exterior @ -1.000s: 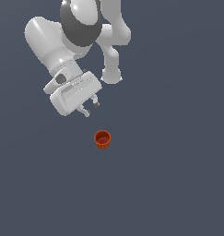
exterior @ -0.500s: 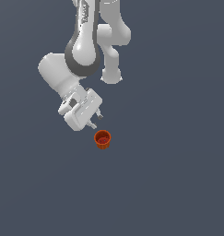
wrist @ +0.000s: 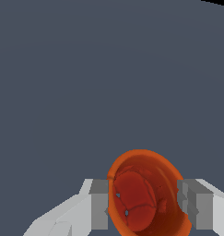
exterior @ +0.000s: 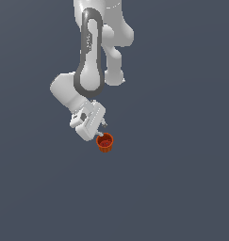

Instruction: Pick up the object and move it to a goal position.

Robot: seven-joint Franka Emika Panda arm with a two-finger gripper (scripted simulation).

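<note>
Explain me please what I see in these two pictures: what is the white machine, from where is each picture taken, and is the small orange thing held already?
The white machine is a robot arm, drawn by a computer simulation. One picture comes from a camera standing off the arm; the other from a camera on its wrist, looking along the end effector, the part that grasps. On the plain grey surface sits one small orange-red ribbed cup with a darker red inside. In the wrist view the cup lies between the two grey fingers, one on each side. Whether they press on it yet, I cannot tell; it does not look lifted.
</note>
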